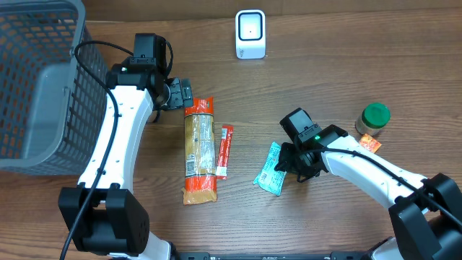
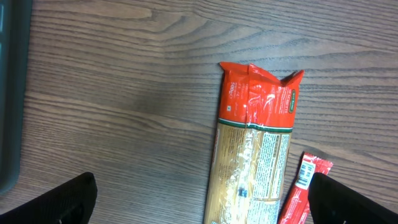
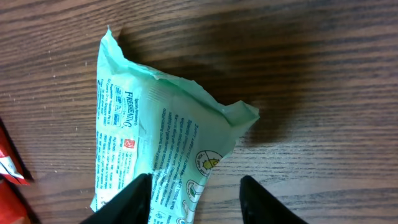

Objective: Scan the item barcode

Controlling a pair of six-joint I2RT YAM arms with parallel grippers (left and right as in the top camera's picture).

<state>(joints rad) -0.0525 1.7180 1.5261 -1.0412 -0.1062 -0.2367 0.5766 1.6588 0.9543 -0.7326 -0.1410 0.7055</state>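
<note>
A mint-green wipes packet [image 1: 271, 169] [image 3: 155, 130] lies flat on the wooden table, printed side up. My right gripper [image 1: 292, 165] [image 3: 194, 180] is down at its right end, open. The packet's edge lies between the jaws; the left finger [image 3: 127, 202] rests over the packet and the right finger [image 3: 264, 202] stands apart over bare wood. The white scanner [image 1: 250, 34] stands at the table's back. My left gripper [image 1: 180, 94] [image 2: 200, 186] hangs wide open over the top end of a pasta packet [image 2: 255, 155], holding nothing.
The long pasta packet [image 1: 200, 148] and a red stick sachet [image 1: 225, 149] [image 2: 305, 186] lie mid-table. A grey mesh basket [image 1: 36, 87] fills the far left. A green-lidded jar [image 1: 373, 119] and a small orange packet [image 1: 370, 144] sit at the right.
</note>
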